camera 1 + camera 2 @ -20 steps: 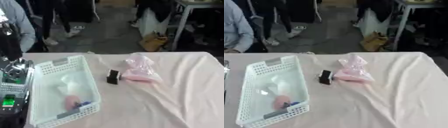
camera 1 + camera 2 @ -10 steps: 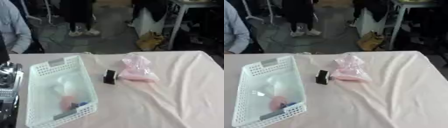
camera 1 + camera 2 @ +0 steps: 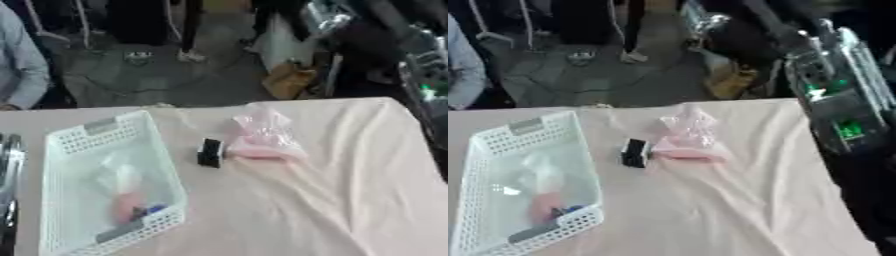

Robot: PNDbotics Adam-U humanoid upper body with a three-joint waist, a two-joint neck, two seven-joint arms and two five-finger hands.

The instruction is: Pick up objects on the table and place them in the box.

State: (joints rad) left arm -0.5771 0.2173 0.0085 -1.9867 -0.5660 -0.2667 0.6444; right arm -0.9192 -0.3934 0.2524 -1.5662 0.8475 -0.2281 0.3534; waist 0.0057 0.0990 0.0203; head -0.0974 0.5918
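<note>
Pink bag [image 3: 262,140] touches the small black object [image 3: 209,152]; grabbing one could drag the other off the tabletop [image 3: 332,210]. Right arm [image 3: 837,100] looms above; its fingers are spread.

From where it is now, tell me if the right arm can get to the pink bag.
Probably yes. The right arm is up at the table's right side, and the cloth between it and the pink bag is bare. Only the small black thing lies beside the bag, on its far side.
</note>
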